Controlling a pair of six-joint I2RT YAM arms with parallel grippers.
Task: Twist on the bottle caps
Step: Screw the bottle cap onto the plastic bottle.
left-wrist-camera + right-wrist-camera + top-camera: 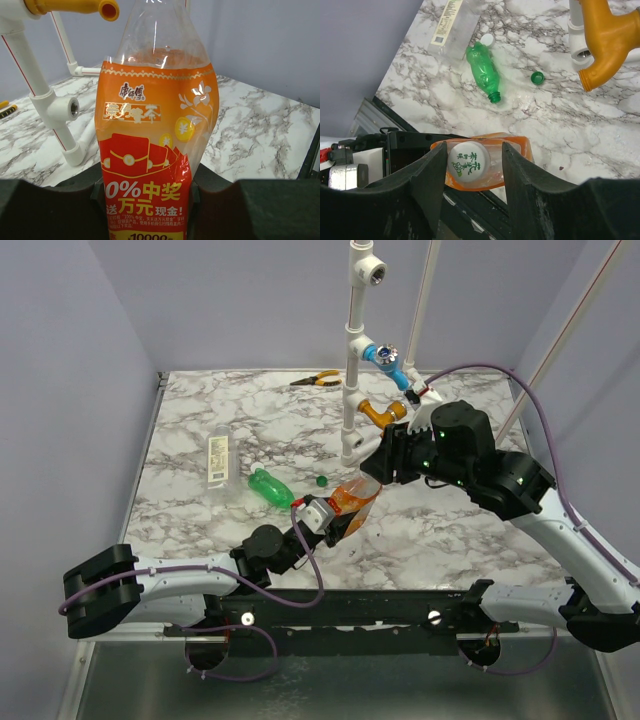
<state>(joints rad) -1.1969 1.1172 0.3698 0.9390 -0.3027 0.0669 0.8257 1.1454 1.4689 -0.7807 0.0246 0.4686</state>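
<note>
My left gripper (145,212) is shut on the lower body of the wide orange bottle (152,130), holding it tilted above the table (480,540). A white cap with green print (468,164) sits on the bottle's neck. My right gripper (472,160) straddles that cap with its jaws open: the left finger (432,172) touches the cap and the right finger stands a little off it. The slim green bottle (485,72) lies uncapped on the marble, with a dark green cap (537,77) to its right and a small white cap (487,40) at its base. The clear labelled bottle (218,455) lies further left.
A white pipe frame (355,370) rises behind the bottles, carrying a blue tap (385,355) and an orange tap (605,45) close above my right gripper (378,472). Yellow-handled pliers (318,380) lie at the back of the table. Walls close off both sides.
</note>
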